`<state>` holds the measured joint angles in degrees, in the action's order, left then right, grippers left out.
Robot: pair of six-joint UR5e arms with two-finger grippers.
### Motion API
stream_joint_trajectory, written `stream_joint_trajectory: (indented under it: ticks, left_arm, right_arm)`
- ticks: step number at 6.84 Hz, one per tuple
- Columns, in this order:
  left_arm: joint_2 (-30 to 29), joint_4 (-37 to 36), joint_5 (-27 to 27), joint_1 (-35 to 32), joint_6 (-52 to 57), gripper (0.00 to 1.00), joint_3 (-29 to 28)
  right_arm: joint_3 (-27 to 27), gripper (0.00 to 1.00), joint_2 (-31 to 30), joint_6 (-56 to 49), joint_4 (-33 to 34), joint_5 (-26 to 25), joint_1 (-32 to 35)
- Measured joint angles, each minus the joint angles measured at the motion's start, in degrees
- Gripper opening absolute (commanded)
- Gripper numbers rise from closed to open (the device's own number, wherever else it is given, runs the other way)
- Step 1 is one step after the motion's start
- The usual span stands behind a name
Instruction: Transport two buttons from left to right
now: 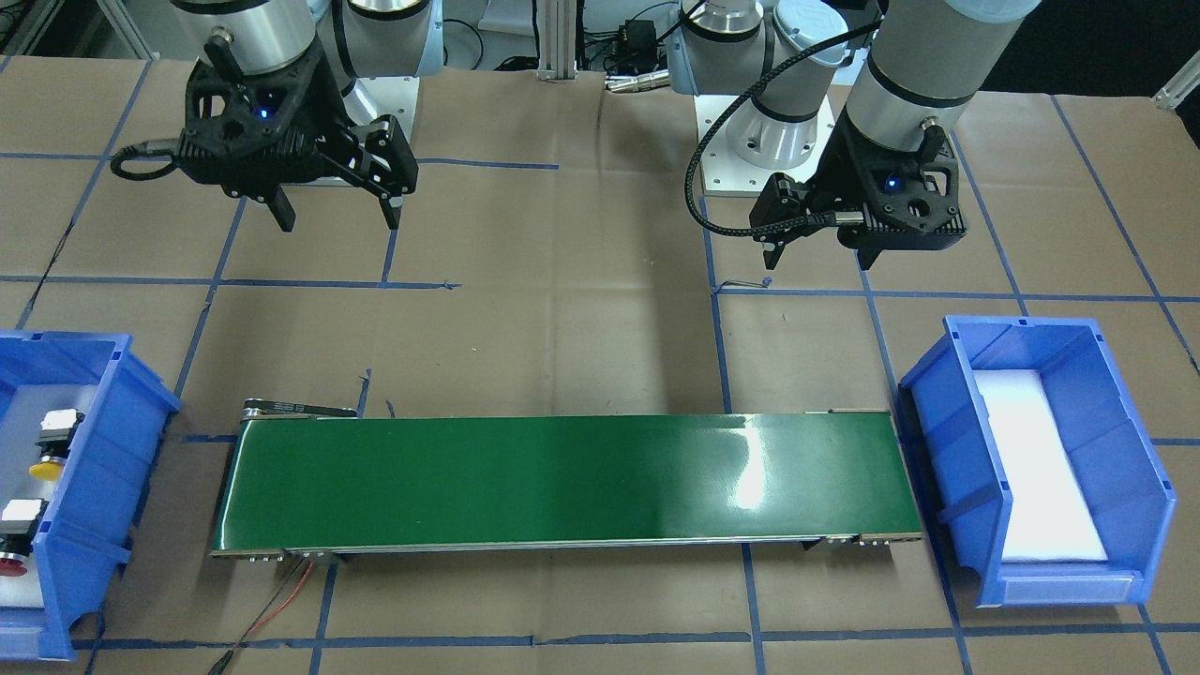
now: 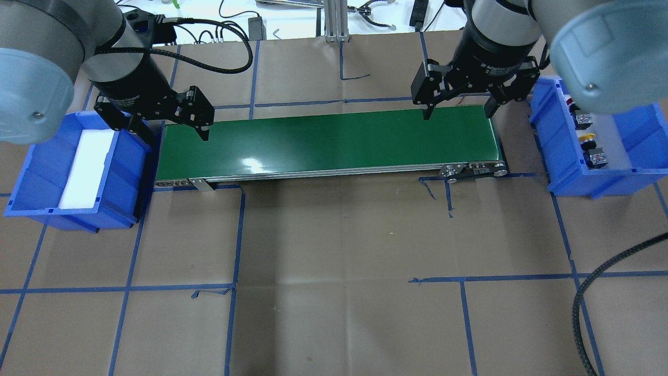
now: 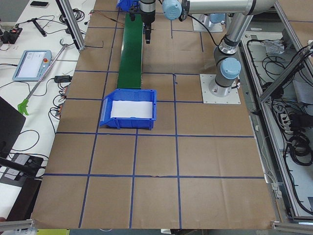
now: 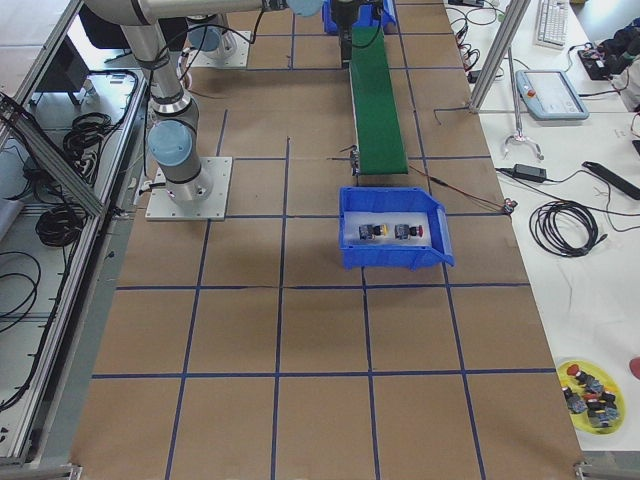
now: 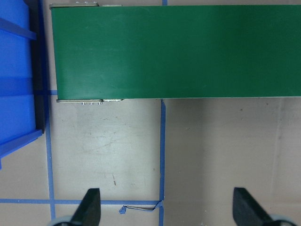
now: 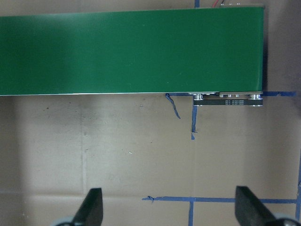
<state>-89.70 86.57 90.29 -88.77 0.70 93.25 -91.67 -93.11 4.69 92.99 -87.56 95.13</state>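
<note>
**DESK:** Where are the buttons?

**FLOOR:** The yellow-capped button [image 1: 47, 450] and the red-capped button [image 1: 16, 542] lie on their sides, a little apart. They rest on the pale liner of the blue bin [image 1: 94, 450] off the right end of the conveyor belt [image 1: 562, 483]. Their caps point away from the robot.

**DESK:** And the grippers?

**FLOOR:** The right gripper [image 1: 337, 220] hangs over the taped brown paper on the robot's side of the belt. Its fingers are spread wide and hold nothing. The buttons sit well apart from it, out to its right and farther from the base. The left gripper [image 1: 818, 258] hangs at the other end, just as agape and bare-handed. It is near a second bin [image 1: 947, 441] lined with white padding [image 1: 1041, 469].

**DESK:** So what is the step?

**FLOOR:** It depends on whose left is meant. By the robot's own sides the haul looks finished; from the operators' side it has not begun. If it has not, the right gripper's reach likely comes first. It should descend inside the bin walls over one button, with the jaws turned across the black barrel rather than the round cap. It should stay clear of the neighbouring button, lift straight up, then set the button on the belt.
</note>
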Motion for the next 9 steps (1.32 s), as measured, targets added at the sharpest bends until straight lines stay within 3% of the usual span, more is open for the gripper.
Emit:
stream_joint_trajectory:
  ticks: [2, 4, 9]
  left_arm:
    - [0.02, 0.0, 0.06, 0.0, -0.19, 1.0, 0.0]
    - [0.04, 0.0, 0.07, 0.0, -0.49, 1.0, 0.0]
    - [0.05, 0.0, 0.07, 0.0, -0.53, 1.0, 0.0]
  right_arm:
    - [-3.78, 1.0, -3.89, -1.18, 0.48, 0.58, -3.86]
    - [-4.05, 1.0, -4.8, -1.31, 0.31, 0.66, -5.37]
    - [-2.96, 1.0, -4.38, -0.76, 0.38, 0.71, -3.07]
